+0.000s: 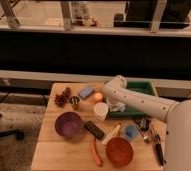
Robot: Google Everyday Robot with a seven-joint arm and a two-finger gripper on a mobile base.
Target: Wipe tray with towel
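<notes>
The green tray [148, 88] sits at the back right of the wooden table. My white arm reaches in from the lower right and bends over the tray. My gripper [116, 105] points down at the tray's front left corner, next to a white cup [100, 111]. A pale bunched shape under the gripper may be the towel; I cannot tell it apart from the gripper. Much of the tray floor is hidden by my arm.
On the wooden table [49, 150] are a purple bowl [69, 124], an orange bowl [120, 151], a carrot [96, 152], a black remote [94, 130], a blue sponge [86, 92], an orange [98, 97], a pine cone [63, 97], a small blue cup [131, 132] and utensils [154, 142].
</notes>
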